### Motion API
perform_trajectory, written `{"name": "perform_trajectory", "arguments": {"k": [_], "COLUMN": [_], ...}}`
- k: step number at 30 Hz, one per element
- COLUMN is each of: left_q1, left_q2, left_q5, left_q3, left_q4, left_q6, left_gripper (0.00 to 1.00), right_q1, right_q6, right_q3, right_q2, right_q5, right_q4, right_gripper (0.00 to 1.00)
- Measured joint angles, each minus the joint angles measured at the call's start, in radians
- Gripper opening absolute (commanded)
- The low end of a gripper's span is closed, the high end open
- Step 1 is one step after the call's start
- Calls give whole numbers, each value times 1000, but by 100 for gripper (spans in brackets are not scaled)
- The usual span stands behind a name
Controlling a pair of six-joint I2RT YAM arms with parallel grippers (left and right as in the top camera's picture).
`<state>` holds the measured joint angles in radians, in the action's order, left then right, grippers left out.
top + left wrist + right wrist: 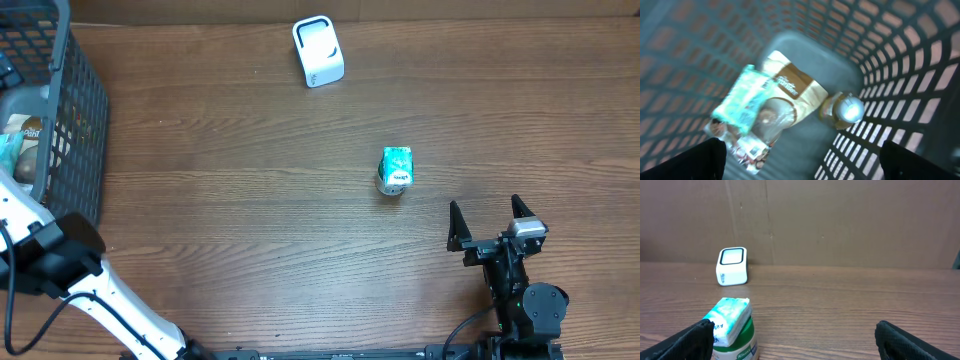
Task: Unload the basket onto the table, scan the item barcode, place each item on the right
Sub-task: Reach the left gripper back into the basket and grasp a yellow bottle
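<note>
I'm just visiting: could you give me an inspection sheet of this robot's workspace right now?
Surface: wood-grain table.
Job's things: teal-topped item standing mid-table; white scanner near the far edge; grey basket at left, holding blurred packets.
Clutter: nothing seen.
Grippers: left gripper open, above the packets in the basket; right gripper open, apart from the item, empty.
Cables: black cable looping beside the left arm.
Surroundings: brown wall behind the table.

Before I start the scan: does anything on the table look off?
Only the teal packet, which seems perched, tilted, on top of a tub at centre. The scanner stands upright; nothing spilled.
</note>
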<state>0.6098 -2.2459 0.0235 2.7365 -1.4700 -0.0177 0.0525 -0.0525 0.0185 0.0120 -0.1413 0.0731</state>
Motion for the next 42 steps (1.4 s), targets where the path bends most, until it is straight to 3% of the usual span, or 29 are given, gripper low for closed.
{"name": "perform_trajectory", "arguments": {"k": [12,31,36,39,42], "left_q1": [5,0,-8,-16,-27], "left_q2": [-146,-303,-349,-359,-359], "left_q5": [133,213,213,224,219], "left_q3": [0,0,0,-1,-1], "left_q4": [4,24,26,27,37], "left_q6": [-160,-248,-252,-260,-260], "left_gripper": [100,100,82,59,59], "right_q1": [0,0,0,0,0], "right_q6": [0,0,0,0,0], "right_q3": [0,0,0,0,0], "right_q2": [0,0,0,0,0], "right_q5": [0,0,0,0,0], "right_q4": [0,0,0,0,0], "right_gripper": [100,100,100,100,100]}}
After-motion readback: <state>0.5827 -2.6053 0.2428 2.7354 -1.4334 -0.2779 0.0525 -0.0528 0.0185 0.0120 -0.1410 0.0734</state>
